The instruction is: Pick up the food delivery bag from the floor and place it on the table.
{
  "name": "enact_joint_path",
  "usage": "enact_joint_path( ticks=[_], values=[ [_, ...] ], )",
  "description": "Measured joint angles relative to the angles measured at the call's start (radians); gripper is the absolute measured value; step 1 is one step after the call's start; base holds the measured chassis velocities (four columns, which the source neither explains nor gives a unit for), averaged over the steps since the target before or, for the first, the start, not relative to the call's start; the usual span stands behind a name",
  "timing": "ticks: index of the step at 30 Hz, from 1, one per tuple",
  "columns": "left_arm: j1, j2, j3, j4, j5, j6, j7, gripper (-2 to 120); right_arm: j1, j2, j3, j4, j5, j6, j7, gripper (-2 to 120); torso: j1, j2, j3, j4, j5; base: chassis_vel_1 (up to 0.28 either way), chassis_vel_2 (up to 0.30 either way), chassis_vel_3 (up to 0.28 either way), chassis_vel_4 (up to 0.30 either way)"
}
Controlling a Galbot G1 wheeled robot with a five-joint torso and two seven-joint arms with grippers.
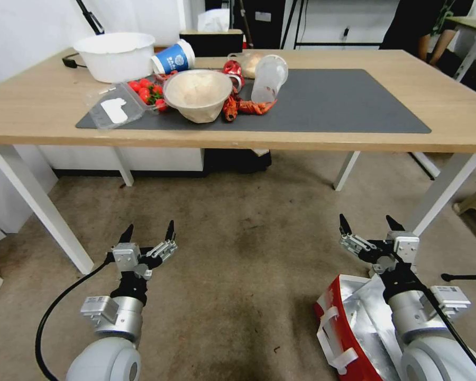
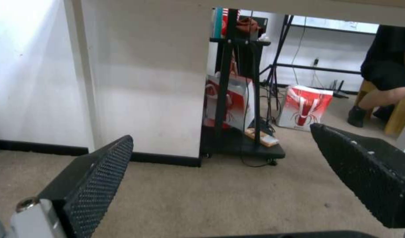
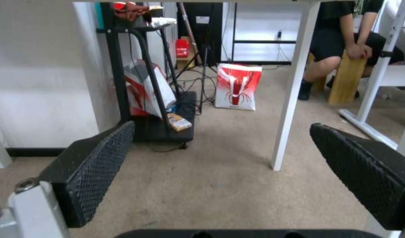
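The food delivery bag [image 1: 349,328] lies on the floor [image 1: 238,275] at the lower right of the head view, showing a red side, white strap handles and silver foil lining; my right arm covers part of it. My right gripper [image 1: 368,223] hangs open just beyond the bag's far edge, above the carpet, empty. On the left, my left gripper [image 1: 148,232] is open too, with nothing between its fingers, far from the bag. The table [image 1: 407,132] with its dark grey mat [image 1: 344,100] stands ahead. Each wrist view looks under the table past open black fingers [image 2: 101,175] [image 3: 96,172].
On the mat's left half sit a strawberry container [image 1: 127,100], a beige bowl [image 1: 198,94] and a clear cup [image 1: 269,78]; a white tub and a blue cup sit on the bare wood beyond it. White table legs [image 1: 37,203] [image 1: 444,190] flank the open carpet. A black cart [image 3: 158,99] stands beyond.
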Motion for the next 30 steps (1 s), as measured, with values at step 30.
enact_joint_path(
  ticks=[30],
  values=[
    [-0.008,-0.002,0.000,0.010,0.000,0.001,0.000,100,0.008,-0.006,-0.002,-0.007,-0.003,-0.005,0.002,100,-0.022,-0.119,-0.097,0.0000,0.0000,0.000,0.000,0.000,0.000]
  ],
)
